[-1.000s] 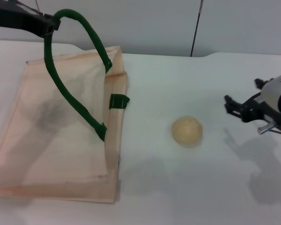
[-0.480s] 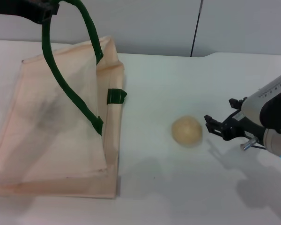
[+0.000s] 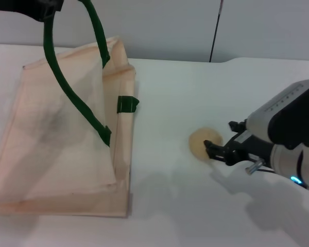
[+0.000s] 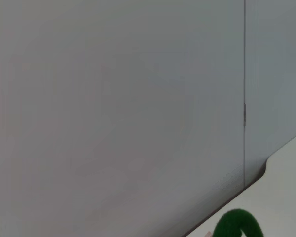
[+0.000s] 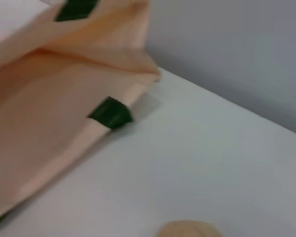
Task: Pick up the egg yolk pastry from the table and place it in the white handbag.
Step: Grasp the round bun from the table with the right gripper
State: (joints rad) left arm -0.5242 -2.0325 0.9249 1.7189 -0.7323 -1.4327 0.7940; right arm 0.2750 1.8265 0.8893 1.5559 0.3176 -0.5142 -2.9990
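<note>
The egg yolk pastry, a small pale-yellow ball, lies on the white table right of the white handbag. My right gripper is open, low at the pastry's right side, with one finger over its edge. The pastry's top shows in the right wrist view, with the handbag beyond. My left gripper, at the top left, is shut on the bag's dark green handle and holds it up, so the bag's mouth side is raised. A bit of the handle shows in the left wrist view.
The second green handle end sticks out at the bag's right edge, also seen in the right wrist view. A grey wall with a dark vertical seam stands behind the table.
My right gripper has moved left and down from the table's right side to the pastry. My left gripper has pulled the handle a little higher, lifting the bag's far edge.
</note>
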